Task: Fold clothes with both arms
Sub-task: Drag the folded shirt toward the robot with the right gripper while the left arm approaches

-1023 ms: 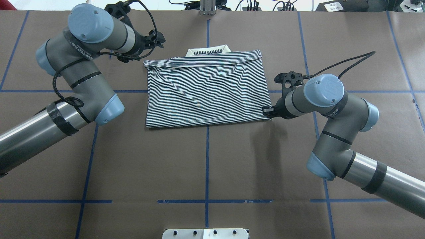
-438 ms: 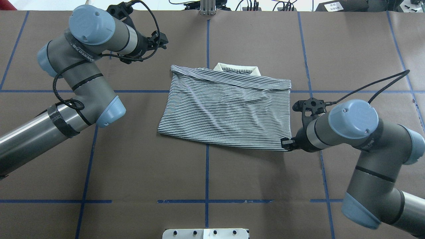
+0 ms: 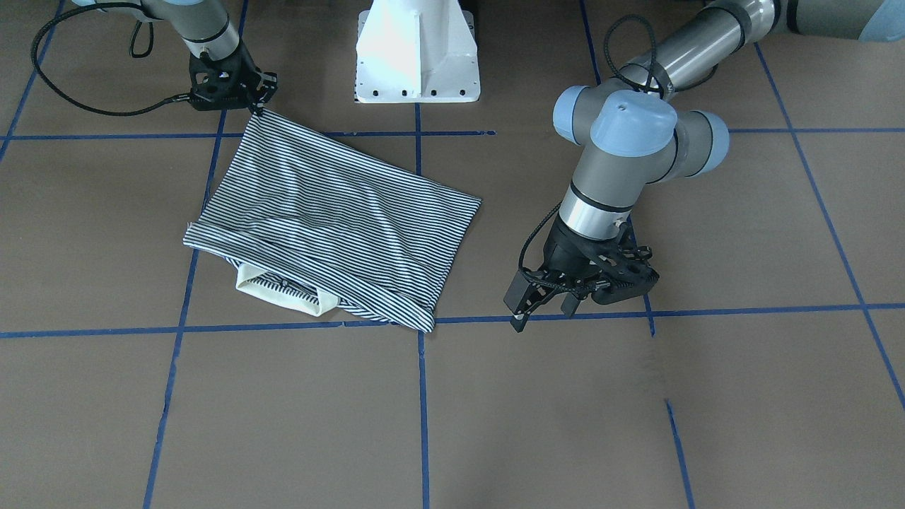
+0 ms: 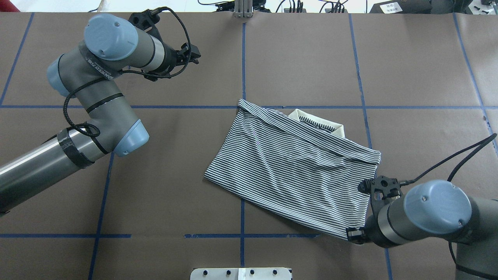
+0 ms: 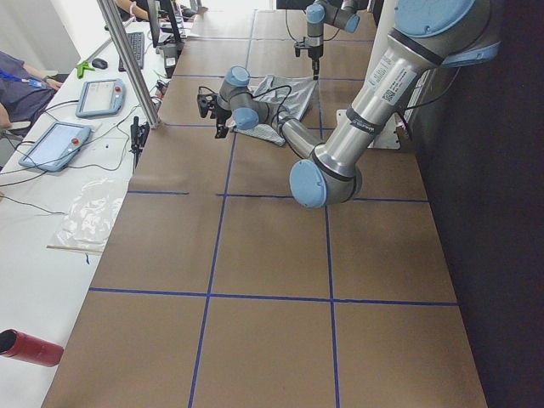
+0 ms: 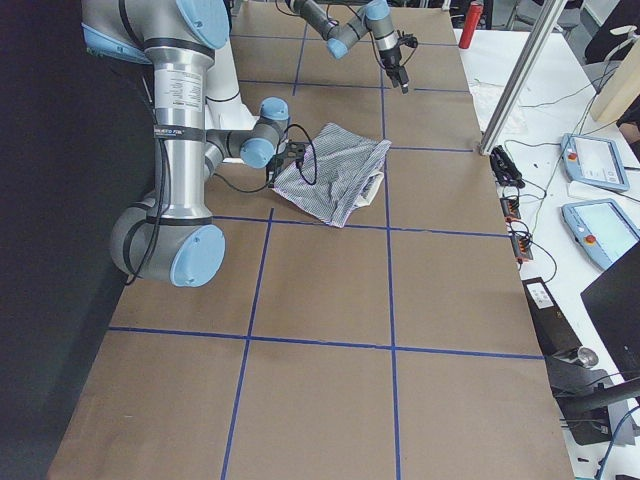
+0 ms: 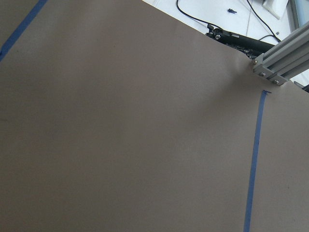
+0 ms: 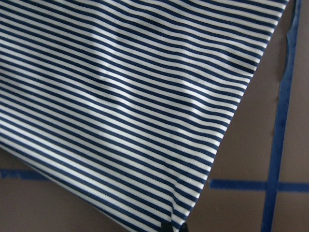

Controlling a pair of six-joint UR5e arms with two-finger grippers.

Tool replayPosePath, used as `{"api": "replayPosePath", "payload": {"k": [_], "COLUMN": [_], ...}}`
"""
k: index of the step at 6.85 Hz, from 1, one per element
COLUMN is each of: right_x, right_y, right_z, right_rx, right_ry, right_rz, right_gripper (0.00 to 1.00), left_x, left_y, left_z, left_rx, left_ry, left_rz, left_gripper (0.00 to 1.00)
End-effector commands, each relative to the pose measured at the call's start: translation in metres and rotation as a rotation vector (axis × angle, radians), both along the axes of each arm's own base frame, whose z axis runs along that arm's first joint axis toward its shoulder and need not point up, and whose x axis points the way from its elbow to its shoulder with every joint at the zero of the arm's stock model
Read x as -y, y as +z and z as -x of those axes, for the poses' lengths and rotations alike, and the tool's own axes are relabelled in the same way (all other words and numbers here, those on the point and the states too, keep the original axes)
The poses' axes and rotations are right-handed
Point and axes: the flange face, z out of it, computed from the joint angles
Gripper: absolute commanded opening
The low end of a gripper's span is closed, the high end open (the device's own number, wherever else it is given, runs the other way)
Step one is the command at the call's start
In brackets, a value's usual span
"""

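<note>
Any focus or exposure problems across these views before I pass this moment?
Right wrist view: the polo shirt fills most of the frame, its stripes slightly soft. Exterior left view: the right side falls nearly black. Exterior right view: the left edge is equally dark. Overhead and front-facing views: even light, only faint shadows on the table.

Soft overhead light is falling evenly, casting faint shadows. The shirt (image 8: 120,96) is blurring slightly in the right wrist close-up.

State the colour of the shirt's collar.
Plain cream; the collar shows best in the front-facing view, peeking from the shirt.
</note>
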Motion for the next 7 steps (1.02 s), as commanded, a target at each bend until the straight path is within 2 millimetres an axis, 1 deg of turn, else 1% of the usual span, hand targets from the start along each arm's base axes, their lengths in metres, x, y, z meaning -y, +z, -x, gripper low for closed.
{"api": "replayPosePath", "payload": {"k": [1,2,3,4,5,6,7], "right_x": [-0.043,-0.042,-0.033,-0.011,0.021,0.053,0.078], "right_y": [-0.005,-0.016,-0.033,-0.060,-0.092,-0.109,-0.116], "right_z": [0.009,0.008,-0.001,-0.008,-0.010,-0.024,-0.036], "right_rx": [-0.007,0.021,0.051,0.112,0.184,0.222,0.237], "right_ry": [-0.042,-0.036,0.031,0.116,0.191,0.267,0.324], "right_rz": [0.048,0.037,0.031,0.012,-0.009,-0.025,-0.039], "right_gripper": [0.00,0.99,1.00,1.00,1.00,1.00,1.00], "left_x": [-0.012,-0.015,-0.034,-0.069,-0.112,-0.149,-0.187], "left_y": [-0.002,-0.003,-0.016,-0.032,-0.046,-0.046,-0.045], "left_z": [-0.012,-0.014,-0.020,-0.032,-0.054,-0.083,-0.111], "left_rx": [-0.012,-0.014,-0.036,-0.033,-0.032,-0.025,0.002], "left_ry": [0.014,0.023,0.050,0.077,0.087,0.068,0.043], "left_rz": [0.012,0.013,0.006,0.060,0.177,0.313,0.355], "left_gripper": [1.00,1.00,1.00,1.00,1.00,1.00,0.99]}}
